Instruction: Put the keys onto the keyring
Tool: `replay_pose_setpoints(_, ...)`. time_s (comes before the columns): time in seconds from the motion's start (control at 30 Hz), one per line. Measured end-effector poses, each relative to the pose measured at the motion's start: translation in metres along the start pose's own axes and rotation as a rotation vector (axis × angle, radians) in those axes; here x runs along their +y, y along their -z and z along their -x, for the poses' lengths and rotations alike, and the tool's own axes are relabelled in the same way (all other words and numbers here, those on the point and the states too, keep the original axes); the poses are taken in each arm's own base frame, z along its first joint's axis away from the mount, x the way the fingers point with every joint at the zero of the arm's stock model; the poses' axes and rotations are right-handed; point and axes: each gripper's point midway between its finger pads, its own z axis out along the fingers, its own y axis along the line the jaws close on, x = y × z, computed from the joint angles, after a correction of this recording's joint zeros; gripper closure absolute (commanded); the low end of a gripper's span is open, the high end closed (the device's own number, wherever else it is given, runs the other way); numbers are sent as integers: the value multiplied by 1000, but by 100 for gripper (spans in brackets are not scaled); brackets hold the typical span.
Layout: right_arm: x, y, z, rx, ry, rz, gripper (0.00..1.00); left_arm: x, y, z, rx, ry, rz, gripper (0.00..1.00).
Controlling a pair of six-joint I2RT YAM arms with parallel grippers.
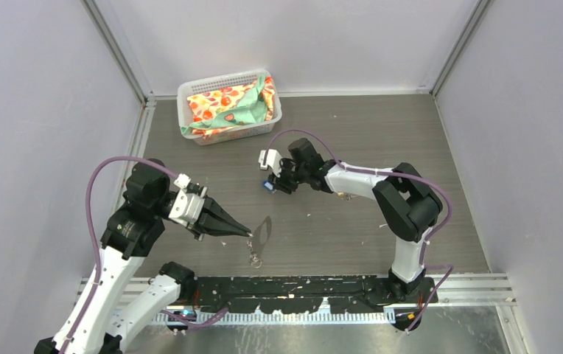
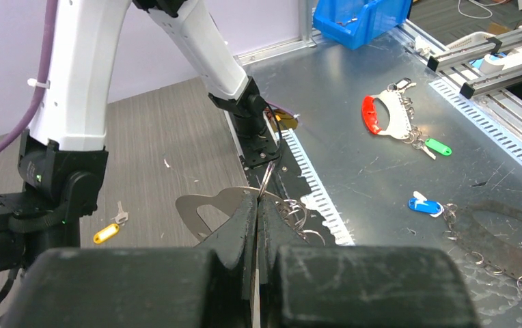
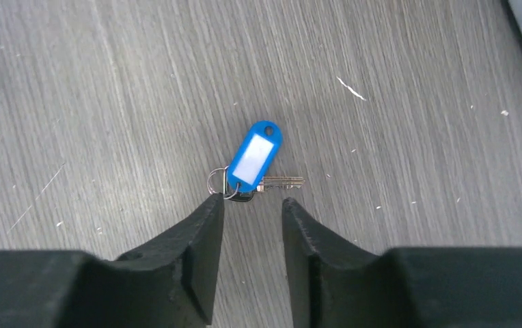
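Neither key is on the keyring yet, so by my judgement all the threading is left. The left gripper, jaws pressed together, pinches the keyring above the near edge of the surface. The blue-tagged key lies flat mid-surface; the right gripper hovers just over it, jaws spread, holding nothing. The yellow-tagged key lies apart, near the right arm. A basket of cloth at the far edge obstructs nothing.

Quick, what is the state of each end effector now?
Left end effector: closed on the keyring.
Right end effector: open, empty, near the blue-tagged key.
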Motion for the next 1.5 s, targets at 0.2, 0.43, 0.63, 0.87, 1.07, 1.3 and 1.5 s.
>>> replay_pose_setpoints(0.2, 16, 9, -4, 32, 46, 97, 55, 0, 0, 0, 0, 1, 0, 100)
replay_pose_setpoints(0.43, 18, -2, -18, 121, 207, 131, 57, -2, 0, 1, -1, 7, 1, 100)
replay_pose_setpoints(0.63, 20, -15, -26, 125, 261, 138, 64, -2, 0, 1, -1, 9, 1, 100)
replay_pose_setpoints(0.87, 18, -23, -21, 102, 266, 143, 77, -2, 0, 1, -1, 7, 1, 100)
replay_pose_setpoints(1.07, 16, -27, -20, 91, 266, 134, 96, -2, 0, 2, -2, 5, 1, 100)
replay_pose_setpoints(1.3, 13, -32, -17, 72, 240, 118, 99, -2, 0, 2, -2, 6, 1, 100)
replay_pose_setpoints(1.5, 13, -32, -16, 67, 197, 111, 99, -2, 0, 2, -2, 8, 2, 100)
